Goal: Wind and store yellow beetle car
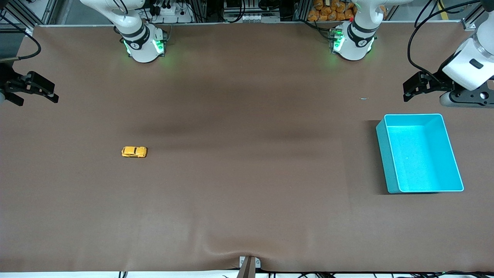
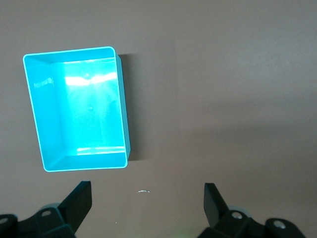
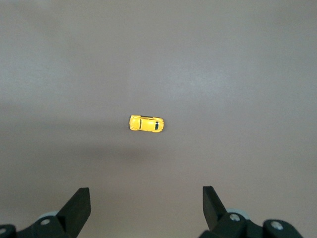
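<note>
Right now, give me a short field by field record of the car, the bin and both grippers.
yellow beetle car: on its wheels on the table, toward the right arm's end, untouched
turquoise bin: empty, toward the left arm's end
right gripper: open, waiting at its table end
left gripper: open, hovering near the bin
task: not started

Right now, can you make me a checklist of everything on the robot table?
Surface: brown table cover, rippled at the edge nearest the front camera.
Job's things: yellow beetle car on its wheels toward the right arm's end; turquoise bin toward the left arm's end, nothing in it.
Clutter: one small pale speck farther from the camera than the bin.
Grippers: left gripper open, up near the bin; right gripper open, at the table's edge. Both wait.
Cables: black cable looping by the left arm.
Surroundings: orange objects past the table's edge.
</note>
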